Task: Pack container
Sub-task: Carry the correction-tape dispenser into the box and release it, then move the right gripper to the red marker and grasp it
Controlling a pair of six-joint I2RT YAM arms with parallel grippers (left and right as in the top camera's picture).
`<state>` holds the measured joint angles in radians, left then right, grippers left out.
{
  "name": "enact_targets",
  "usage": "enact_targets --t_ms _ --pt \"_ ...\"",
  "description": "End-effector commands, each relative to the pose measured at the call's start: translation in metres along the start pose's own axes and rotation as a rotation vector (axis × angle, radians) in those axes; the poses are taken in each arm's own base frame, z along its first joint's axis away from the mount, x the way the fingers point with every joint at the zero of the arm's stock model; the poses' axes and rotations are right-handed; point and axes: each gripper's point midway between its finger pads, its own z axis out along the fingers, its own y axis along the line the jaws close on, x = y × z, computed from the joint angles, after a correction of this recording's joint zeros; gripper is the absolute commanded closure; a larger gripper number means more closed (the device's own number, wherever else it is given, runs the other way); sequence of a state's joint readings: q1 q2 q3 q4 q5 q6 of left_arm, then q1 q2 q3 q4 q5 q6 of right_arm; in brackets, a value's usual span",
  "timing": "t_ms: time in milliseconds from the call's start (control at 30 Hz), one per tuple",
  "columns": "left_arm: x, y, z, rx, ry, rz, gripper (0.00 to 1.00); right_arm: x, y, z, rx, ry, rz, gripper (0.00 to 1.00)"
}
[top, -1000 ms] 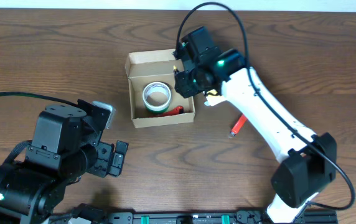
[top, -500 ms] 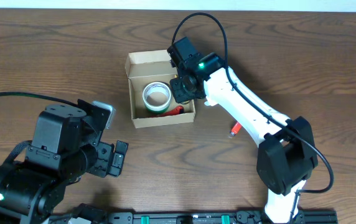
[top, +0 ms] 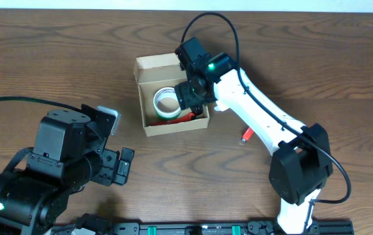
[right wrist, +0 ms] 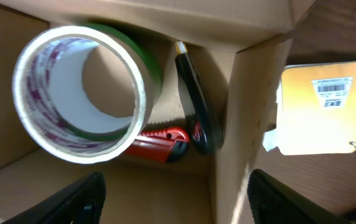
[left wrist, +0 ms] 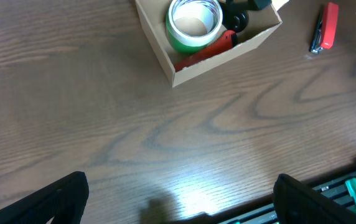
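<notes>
The container (top: 149, 124) is a tan cardboard box, open, with its flap lid (top: 156, 63) folded back. Inside lie a green tape roll (top: 166, 102), a red cutter (top: 188, 118) and a black pen (right wrist: 193, 106). My right gripper (top: 192, 93) is open and low over the box's right side; in the right wrist view (right wrist: 187, 208) its fingers straddle the box's right wall (right wrist: 228, 130), with the tape roll (right wrist: 81, 93) and cutter (right wrist: 159, 142) ahead. My left gripper (top: 117, 143) is open and empty at the near left, far from the box (left wrist: 228, 55).
A red tool (top: 248, 132) lies on the table right of the box, also in the left wrist view (left wrist: 325, 26). A yellow notepad (right wrist: 324, 112) with a barcode label lies just outside the box's right wall. The table's front edge (left wrist: 327, 177) is near the left gripper.
My right gripper has lowered over the box's right wall. The box has shifted slightly right and nearer. The left arm has not moved.
</notes>
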<state>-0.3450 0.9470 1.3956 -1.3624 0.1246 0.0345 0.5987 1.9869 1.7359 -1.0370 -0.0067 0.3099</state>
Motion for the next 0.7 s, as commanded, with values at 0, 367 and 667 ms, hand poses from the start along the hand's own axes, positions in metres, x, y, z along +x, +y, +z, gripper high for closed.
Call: enact_targets --t_ms 0,367,667 --pt "-0.001 0.001 -0.002 -0.002 -0.004 0.013 0.05 -0.027 -0.004 -0.054 -0.010 -0.137 0.005 0.24" --pt "-0.001 0.001 -0.002 -0.002 -0.004 0.013 0.05 -0.005 -0.128 -0.102 0.143 -0.097 0.372 0.24" --pt "-0.001 0.001 -0.002 -0.002 -0.004 0.013 0.05 0.059 -0.182 -0.051 0.129 0.120 0.589 0.20"
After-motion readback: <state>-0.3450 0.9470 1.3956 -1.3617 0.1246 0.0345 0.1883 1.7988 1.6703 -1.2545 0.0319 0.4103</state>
